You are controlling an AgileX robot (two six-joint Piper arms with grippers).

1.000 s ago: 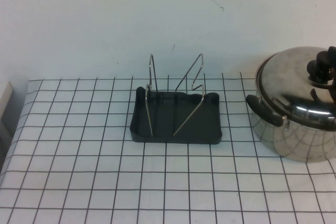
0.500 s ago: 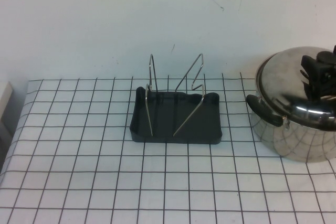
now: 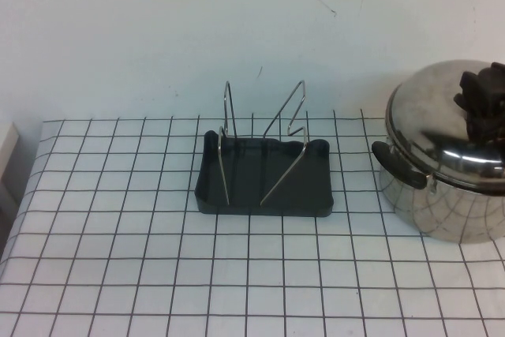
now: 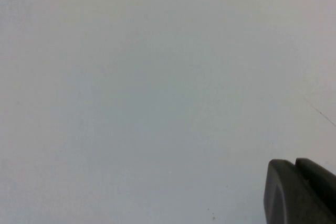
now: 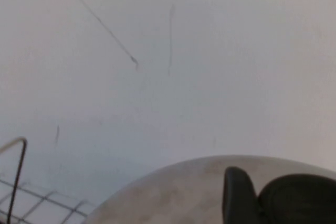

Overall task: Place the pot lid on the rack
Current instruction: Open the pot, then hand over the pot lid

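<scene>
Lid directly under right gripper, on the pot; gripper at the knob, closed on it. Rack well apart, toward the left of gripper, open cloth between. Left gripper faces bare wall, fingers shut on nothing.

From my station I see very little of the robot's body. The right gripper appears at the right edge of the high view, over the pot lid, as a matte black, blocky piece with angular edges. In the right wrist view its visible part is dark, smooth and rounded at the tip. The left gripper shows only in its own wrist view: two dark grey-black plastic pieces, close together, with rounded corners. I see no cables, screws or markings.
</scene>
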